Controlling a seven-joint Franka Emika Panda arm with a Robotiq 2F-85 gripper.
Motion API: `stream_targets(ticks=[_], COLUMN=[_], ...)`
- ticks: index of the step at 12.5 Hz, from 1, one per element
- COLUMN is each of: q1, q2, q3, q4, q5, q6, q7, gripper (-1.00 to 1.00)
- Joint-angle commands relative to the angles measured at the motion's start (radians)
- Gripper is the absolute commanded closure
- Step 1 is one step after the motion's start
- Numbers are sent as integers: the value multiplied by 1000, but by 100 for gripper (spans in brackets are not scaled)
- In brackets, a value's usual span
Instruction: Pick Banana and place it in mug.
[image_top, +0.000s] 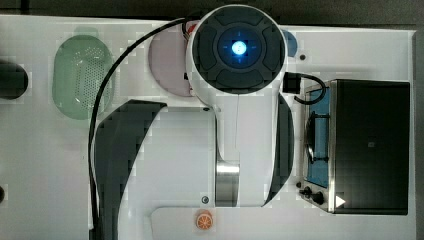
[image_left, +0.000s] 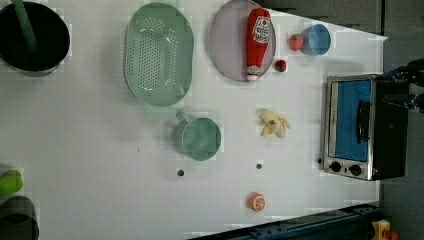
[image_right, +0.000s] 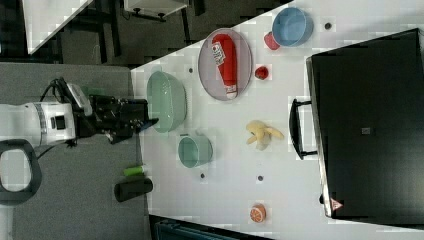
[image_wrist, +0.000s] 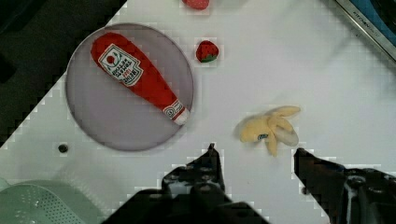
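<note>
The banana (image_left: 273, 123) lies on the white table, pale yellow with its peel flaps splayed, between the mug and the toaster oven. The mug (image_left: 198, 138) is a pale teal-green cup standing upright to the left view's left of the banana, handle toward the colander. In the wrist view my gripper (image_wrist: 257, 156) is open, with both dark fingers (image_wrist: 212, 161) apart and nothing between them. The banana (image_wrist: 268, 130) lies just beyond the fingertips. In the right view the gripper (image_right: 147, 121) hangs at the end of the white arm, well off from the banana (image_right: 262, 134) and the mug (image_right: 195, 151).
A green perforated colander (image_left: 159, 54), a purple plate (image_left: 227, 55) with a red ketchup bottle (image_left: 258, 42), two strawberries (image_left: 280, 65), a blue cup (image_left: 316, 39), a toaster oven (image_left: 360, 127) and an orange slice (image_left: 257, 201) share the table. A black pot (image_left: 32, 37) stands in a corner.
</note>
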Motion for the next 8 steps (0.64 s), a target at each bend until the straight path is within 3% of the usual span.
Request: stream_targets(ticks=[1, 3, 8], q1=[-25, -25, -23], q2=[-318, -315, -258], q3=[-19, -19, -18], q4=[-144, -150, -268], q5=[15, 15, 15], q6=[-243, -242, -120], q7=[12, 12, 9], gripper=[-59, -99, -100])
